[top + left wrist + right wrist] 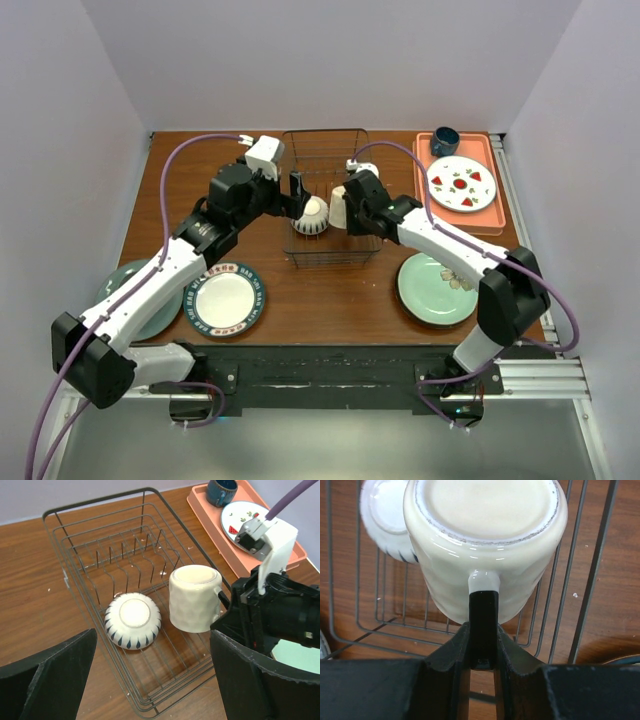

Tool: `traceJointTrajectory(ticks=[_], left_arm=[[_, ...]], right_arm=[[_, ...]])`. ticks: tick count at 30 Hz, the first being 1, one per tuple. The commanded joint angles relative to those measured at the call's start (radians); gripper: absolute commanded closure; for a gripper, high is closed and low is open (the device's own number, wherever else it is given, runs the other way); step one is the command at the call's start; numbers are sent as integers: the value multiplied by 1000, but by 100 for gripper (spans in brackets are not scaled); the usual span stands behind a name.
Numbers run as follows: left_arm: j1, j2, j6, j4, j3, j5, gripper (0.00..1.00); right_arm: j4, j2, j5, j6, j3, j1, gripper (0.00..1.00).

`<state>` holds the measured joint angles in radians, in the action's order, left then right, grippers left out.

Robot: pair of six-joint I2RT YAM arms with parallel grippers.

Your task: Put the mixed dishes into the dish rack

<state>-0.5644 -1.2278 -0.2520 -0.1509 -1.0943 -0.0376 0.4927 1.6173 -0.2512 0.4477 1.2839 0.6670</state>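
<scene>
The dark wire dish rack point(345, 150) stands mid-table. A striped bowl point(133, 620) lies upside down inside it, also seen in the top view point(311, 216). My right gripper point(483, 642) is shut on the dark handle of the cream mug point(485, 545), which is upside down in the rack beside the bowl point(194, 600). My left gripper point(150, 680) is open and empty above the rack's near left part. A white plate with a dark-blue rim point(224, 298) and two pale green plates point(437, 288) point(135, 300) lie on the table.
An orange tray point(490, 215) at the back right holds a white strawberry-marked plate point(461, 183) and a dark blue cup point(445, 140). The left green plate lies partly under my left arm. Upright prongs fill the rack's far half point(125, 560).
</scene>
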Motion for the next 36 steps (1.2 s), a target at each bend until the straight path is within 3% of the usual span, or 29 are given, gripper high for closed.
traceJointTrajectory(ticks=[1, 11, 20, 28, 33, 36], left_arm=[[8, 5, -23, 19, -27, 28, 0], [15, -9, -13, 27, -15, 12, 0], [20, -30, -15, 42, -15, 11, 0], [23, -36, -16, 43, -15, 7, 0], [23, -41, -13, 48, -13, 4, 0], [24, -42, -12, 51, -13, 1, 0]], right_arm=[[-108, -4, -77, -3, -9, 9, 100], [-195, 46, -171, -60, -54, 19, 100], [-293, 65, -141, -93, -150, 28, 100], [-252, 113, -181, -78, -153, 32, 100], [-226, 79, -171, -75, -182, 33, 77], [-204, 69, -171, -72, -189, 32, 75]])
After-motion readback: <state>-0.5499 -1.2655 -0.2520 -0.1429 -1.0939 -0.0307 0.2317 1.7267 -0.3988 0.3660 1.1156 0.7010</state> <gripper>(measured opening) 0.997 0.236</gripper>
